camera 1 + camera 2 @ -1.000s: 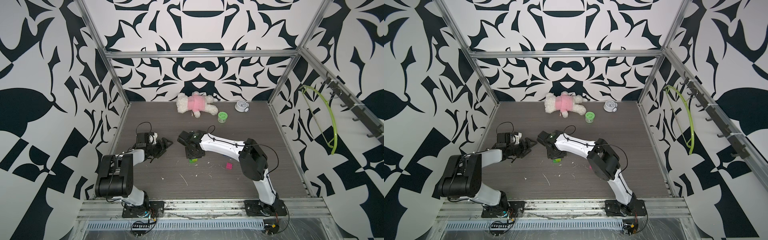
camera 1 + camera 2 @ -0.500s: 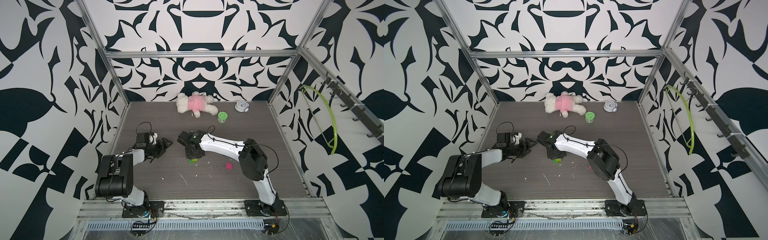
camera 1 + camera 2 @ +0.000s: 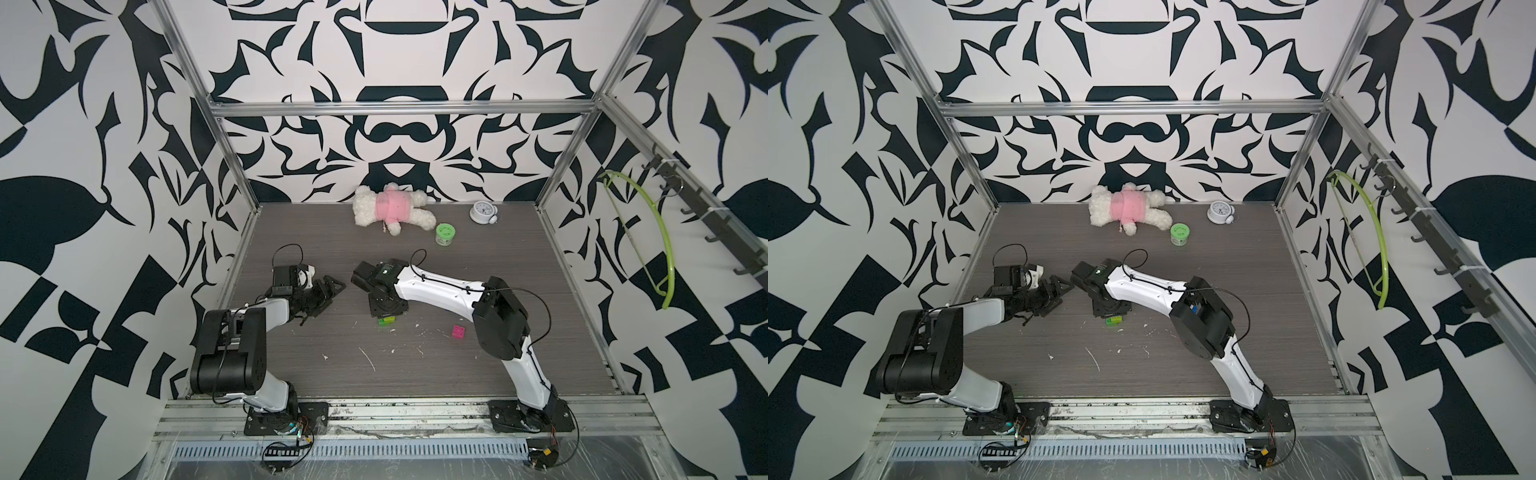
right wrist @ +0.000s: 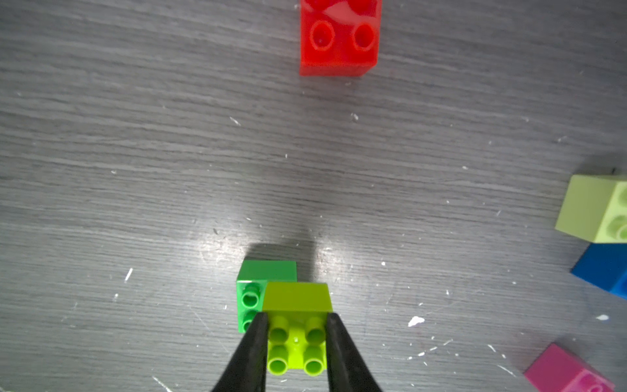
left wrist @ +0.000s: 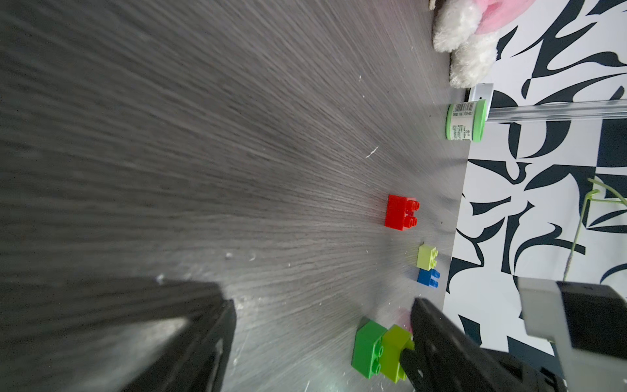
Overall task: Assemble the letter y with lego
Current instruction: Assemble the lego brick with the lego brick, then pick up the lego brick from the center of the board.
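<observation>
My right gripper (image 4: 297, 320) points down at the table and is shut on a yellow-green lego brick (image 4: 297, 298). That brick sits offset on a darker green brick (image 4: 264, 271) resting on the table; in a top view the pair (image 3: 386, 321) peeks out under the right gripper (image 3: 384, 309). Loose around it lie a red brick (image 4: 339, 40), another yellow-green square (image 4: 592, 210), a blue brick (image 4: 602, 271) and a pink brick (image 3: 458, 331). My left gripper (image 3: 328, 293) lies low to the left, open and empty. No letter y shape shows.
A plush toy (image 3: 390, 208), a green round jar (image 3: 444, 235) and a small clock (image 3: 482, 214) stand along the back wall. A green hanger (image 3: 648, 232) hangs on the right wall. White specks dot the table.
</observation>
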You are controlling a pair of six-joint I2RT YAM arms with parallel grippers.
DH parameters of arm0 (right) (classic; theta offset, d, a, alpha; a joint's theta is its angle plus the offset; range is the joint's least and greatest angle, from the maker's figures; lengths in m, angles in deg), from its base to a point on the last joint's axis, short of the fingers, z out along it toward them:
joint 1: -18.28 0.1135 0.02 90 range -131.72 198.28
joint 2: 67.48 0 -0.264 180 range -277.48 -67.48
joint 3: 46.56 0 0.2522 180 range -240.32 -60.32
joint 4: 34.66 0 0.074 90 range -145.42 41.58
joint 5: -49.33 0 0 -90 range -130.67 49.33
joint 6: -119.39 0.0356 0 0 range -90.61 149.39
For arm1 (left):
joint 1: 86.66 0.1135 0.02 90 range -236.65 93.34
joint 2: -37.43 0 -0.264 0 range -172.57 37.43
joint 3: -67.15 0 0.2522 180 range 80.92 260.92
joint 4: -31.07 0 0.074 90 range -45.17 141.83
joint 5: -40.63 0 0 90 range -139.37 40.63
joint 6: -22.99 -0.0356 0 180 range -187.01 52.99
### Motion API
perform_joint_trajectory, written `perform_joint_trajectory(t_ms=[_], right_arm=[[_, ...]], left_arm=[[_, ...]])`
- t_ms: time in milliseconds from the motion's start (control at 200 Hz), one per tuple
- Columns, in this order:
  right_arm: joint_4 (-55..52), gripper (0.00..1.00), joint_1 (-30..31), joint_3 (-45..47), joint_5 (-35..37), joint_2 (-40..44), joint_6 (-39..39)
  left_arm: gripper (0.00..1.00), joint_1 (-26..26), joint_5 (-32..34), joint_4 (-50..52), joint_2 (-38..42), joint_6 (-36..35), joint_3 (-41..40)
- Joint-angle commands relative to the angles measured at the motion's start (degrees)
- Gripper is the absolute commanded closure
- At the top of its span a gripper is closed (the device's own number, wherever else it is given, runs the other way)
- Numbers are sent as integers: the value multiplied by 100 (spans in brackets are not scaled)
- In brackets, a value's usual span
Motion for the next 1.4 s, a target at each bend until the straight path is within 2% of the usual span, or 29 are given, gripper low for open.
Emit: perform_joint_trajectory(t_ms=[0, 100, 415, 540, 630, 705, 775, 855, 945, 1040, 1160, 1265, 1395], right_arm=[[-285, 63, 33, -193, 156, -29, -51], [-311, 57, 33, -254, 152, 17, -50], [-119, 54, 33, -329, 761, 483, -327], [960, 52, 33, 192, 901, 1058, -1495], [2056, 50, -8, 767, 742, 1525, -2887], [3018, 50, -120, 1372, 284, 1935, -4109], [3821, 51, -351, 1928, -716, 2268, -5120], [4315, 51, -758, 2321, -1890, 2478, -5930], [4328, 50, -1299, 2469, -3526, 2497, -6826], [3631, 50, -1620, 2207, -4603, 2248, -7806], [2355, 46, -1619, 1747, -4650, 1816, -9264], [2130, 45, -1619, 1768, -4739, 1648, -9774], [2017, 45, -1552, 1749, -4681, 1533, -10005]], left_arm=[[14, -11, 11, 93, 54, -89, 143], [14, -14, 11, 89, 67, -97, 146], [14, -6, 46, 142, 117, -376, 271], [13, 44, 39, 415, 247, -827, 480], [12, 127, -14, 556, 379, -1076, 573], [12, 236, -77, 587, 486, -1205, 593], [12, 358, -85, 592, 575, -1272, 580], [12, 478, -151, 580, 676, -1378, 536], [12, 563, -176, 562, 753, -1472, 510], [12, 620, -174, 562, 794, -1505, 500], [12, 647, -174, 570, 836, -1521, 493], [12, 666, -170, 592, 873, -1535, 492], [12, 704, -165, 596, 895, -1539, 474]])
